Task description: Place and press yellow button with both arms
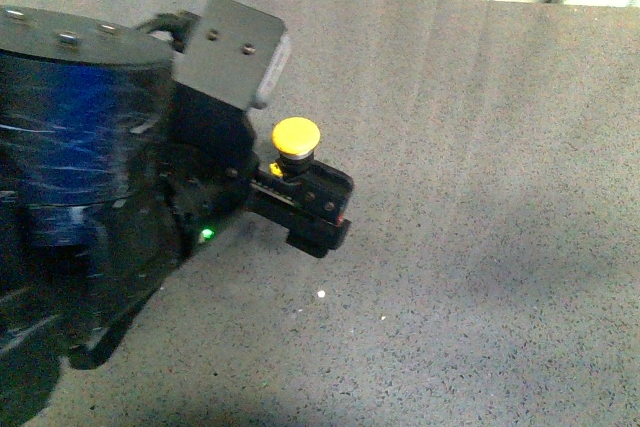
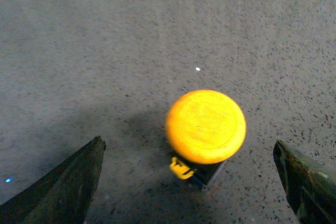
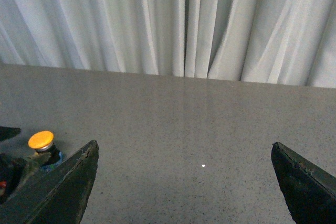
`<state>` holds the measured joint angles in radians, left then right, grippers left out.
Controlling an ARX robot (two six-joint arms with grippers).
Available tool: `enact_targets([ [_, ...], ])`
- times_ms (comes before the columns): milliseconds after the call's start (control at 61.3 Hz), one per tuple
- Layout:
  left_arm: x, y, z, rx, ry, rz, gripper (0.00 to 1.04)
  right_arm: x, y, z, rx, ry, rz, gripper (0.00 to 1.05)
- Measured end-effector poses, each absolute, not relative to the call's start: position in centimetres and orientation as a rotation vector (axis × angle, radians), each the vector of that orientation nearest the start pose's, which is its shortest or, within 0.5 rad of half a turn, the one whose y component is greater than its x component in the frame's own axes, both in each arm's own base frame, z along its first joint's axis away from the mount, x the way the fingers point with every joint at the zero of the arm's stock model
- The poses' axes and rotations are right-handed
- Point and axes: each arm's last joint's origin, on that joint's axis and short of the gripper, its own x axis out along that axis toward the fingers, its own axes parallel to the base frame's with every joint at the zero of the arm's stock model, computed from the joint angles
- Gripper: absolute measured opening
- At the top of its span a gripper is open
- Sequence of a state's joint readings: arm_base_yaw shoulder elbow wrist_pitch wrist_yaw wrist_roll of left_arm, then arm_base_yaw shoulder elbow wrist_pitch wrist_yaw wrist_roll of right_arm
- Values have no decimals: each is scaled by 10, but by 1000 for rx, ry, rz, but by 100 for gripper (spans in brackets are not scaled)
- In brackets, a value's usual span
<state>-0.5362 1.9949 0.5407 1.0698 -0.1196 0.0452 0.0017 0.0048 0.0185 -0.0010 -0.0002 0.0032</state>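
Observation:
The yellow button [image 1: 296,135] stands upright on the grey table [image 1: 480,197], its round cap on top and its small block base beneath. My left gripper [image 1: 318,197] reaches in low from the left and is open. In the left wrist view the yellow button [image 2: 206,125] sits between the two wide-apart fingers [image 2: 79,182], and neither touches it. My right gripper [image 3: 185,146] is open, with only bare table between its fingers. It does not show in the front view. The right wrist view has the yellow button [image 3: 41,140] off to one side, next to the left arm.
The bulky left arm [image 1: 90,187] fills the left of the front view. A white speck [image 1: 321,294] lies on the table just in front of the left gripper. A pale curtain [image 3: 184,24] hangs behind the table's far edge.

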Motion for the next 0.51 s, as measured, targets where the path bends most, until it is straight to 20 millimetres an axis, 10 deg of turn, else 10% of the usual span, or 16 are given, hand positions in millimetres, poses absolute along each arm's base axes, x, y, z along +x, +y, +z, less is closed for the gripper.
enact_targets([
  [294, 238, -76, 118, -119, 264, -318, 95, 97, 0, 169, 3, -12, 2, 96],
  [506, 191, -26, 146, -29, 13, -4, 51, 97, 0, 169, 3, -12, -1, 96],
])
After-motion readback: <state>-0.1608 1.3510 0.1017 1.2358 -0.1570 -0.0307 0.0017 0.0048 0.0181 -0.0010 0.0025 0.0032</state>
